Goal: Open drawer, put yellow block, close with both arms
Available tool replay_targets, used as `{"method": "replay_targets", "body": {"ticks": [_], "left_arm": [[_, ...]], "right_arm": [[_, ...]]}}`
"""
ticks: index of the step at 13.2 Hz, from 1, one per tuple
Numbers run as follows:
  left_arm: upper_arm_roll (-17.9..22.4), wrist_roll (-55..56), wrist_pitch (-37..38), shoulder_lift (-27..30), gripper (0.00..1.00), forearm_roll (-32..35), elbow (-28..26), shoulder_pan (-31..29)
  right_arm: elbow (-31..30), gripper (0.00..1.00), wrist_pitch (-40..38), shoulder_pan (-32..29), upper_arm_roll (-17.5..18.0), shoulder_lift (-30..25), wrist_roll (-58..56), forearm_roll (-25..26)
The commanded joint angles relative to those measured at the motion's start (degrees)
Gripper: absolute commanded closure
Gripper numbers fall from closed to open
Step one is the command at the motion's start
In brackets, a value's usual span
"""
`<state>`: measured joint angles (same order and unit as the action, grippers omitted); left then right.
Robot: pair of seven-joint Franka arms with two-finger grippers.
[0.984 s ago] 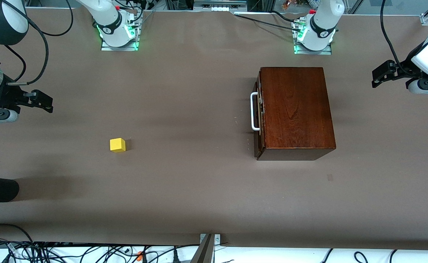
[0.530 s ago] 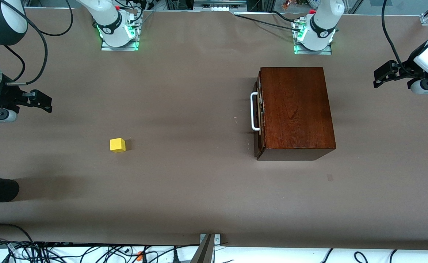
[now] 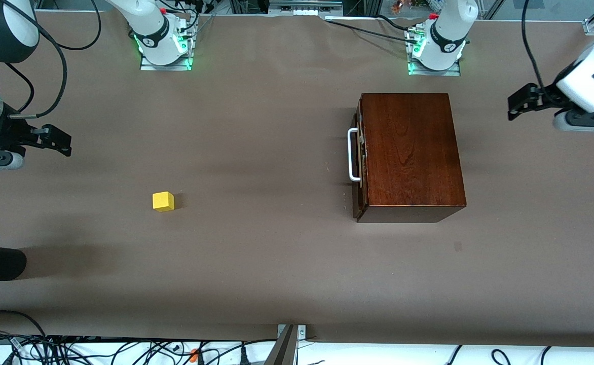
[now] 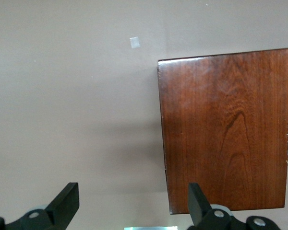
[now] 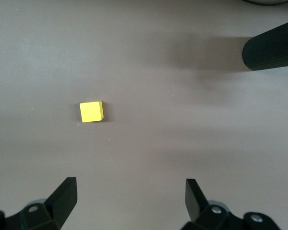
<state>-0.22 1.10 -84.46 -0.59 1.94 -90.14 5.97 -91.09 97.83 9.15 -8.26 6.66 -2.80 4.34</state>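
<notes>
Yellow small cube (image 3: 163, 201) sits on the brown bench (image 3: 256, 263), lower right of the wide-apart right hand (image 3: 56, 140); left hand (image 3: 522, 104) also spread.

Even overhead light, soft shadows, faint sheen on wooden box (image 3: 411, 152).

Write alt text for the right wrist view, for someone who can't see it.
A small yellow block sits alone on the brown table, below the right gripper, whose two black fingers are spread open and empty. A black cylindrical object pokes in at one corner.
</notes>
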Motion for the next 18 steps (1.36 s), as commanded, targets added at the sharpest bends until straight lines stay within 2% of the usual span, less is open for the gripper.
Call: {"method": "replay_targets", "body": {"ticks": [1,4,7,9,12,14,16,18], "left_arm": [[-4.4,3.5,0.4,-2.7,0.0,-0.9,0.6,0.5],[-11.0,10.4,-1.8,-7.0,0.0,-0.9,0.8,0.6],[-18.6,23.6,-6.8,-11.7,0.0,0.0,0.8,1.6],[-19.6,30.9,-9.7,-14.5,0.0,1.8,0.7,5.7],[-19.6,41.5,-13.0,-20.0,0.0,8.1,0.7,13.6],[-19.5,46.9,-16.6,-23.4,0.0,8.6,0.3,17.7],[-19.6,48.6,-17.5,-24.8,0.0,11.8,-0.2,18.4],[-19.6,48.7,-21.3,-25.2,0.0,13.2,-3.2,18.6]], "right_arm": [[1.0,0.0,-1.8,0.1,0.4,0.2,0.0,1.0],[1.2,0.0,-2.7,0.1,0.4,0.2,0.2,0.8],[1.2,0.0,-2.9,0.1,0.3,0.1,0.2,0.9],[1.2,0.0,-2.8,-0.1,0.3,0.1,0.2,0.8],[1.3,0.0,-2.8,0.1,0.4,0.0,0.2,0.9],[1.3,0.0,-3.0,0.0,0.3,-0.1,0.1,1.0],[1.3,0.0,-3.3,0.1,0.3,-0.1,0.0,1.5],[1.3,0.0,-4.7,0.1,0.3,-0.3,0.0,2.9]]}}
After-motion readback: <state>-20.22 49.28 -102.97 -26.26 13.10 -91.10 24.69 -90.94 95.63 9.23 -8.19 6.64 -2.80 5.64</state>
